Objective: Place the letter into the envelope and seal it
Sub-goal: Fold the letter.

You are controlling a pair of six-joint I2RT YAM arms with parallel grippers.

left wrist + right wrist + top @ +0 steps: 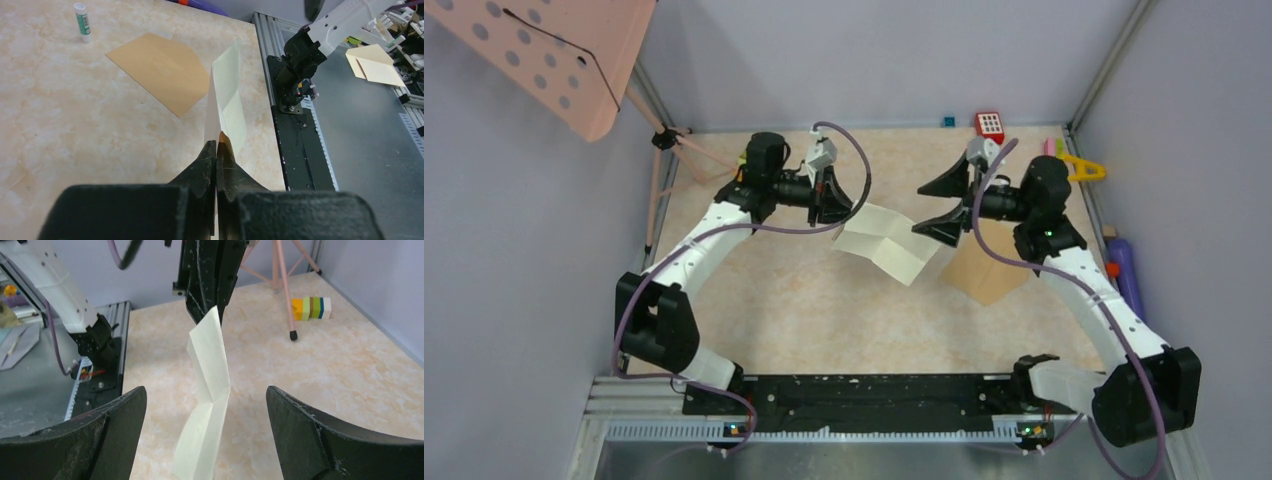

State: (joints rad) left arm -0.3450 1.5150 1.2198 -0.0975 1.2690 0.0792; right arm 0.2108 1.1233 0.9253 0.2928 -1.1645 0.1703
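The envelope (990, 272) lies flat on the table (804, 300), right of the middle, with its tan face up. In the top view the right arm crosses its far edge. From the left wrist its outline shows one pointed side, and nothing rests on it.

The letter (889, 243), a pale sheet with fold creases, hangs in the air just left of the envelope. Its free corner reaches the envelope's left edge in the top view, though the sheet is raised off the table. The left gripper (836, 205), further left of the envelope, has its fingers pressed together on the sheet's other end.

The right gripper (929, 207) hovers above the envelope's far left corner with its jaws spread wide, facing the left one. From its wrist camera the letter's loose end sits between its two fingers (115, 425) and touches neither.

A glue stick (82, 22) stands on the table to the left of the envelope in the left wrist view. A striped block (311, 308) sits near the table's far left edge, by the foot of a pink stand (574, 60).
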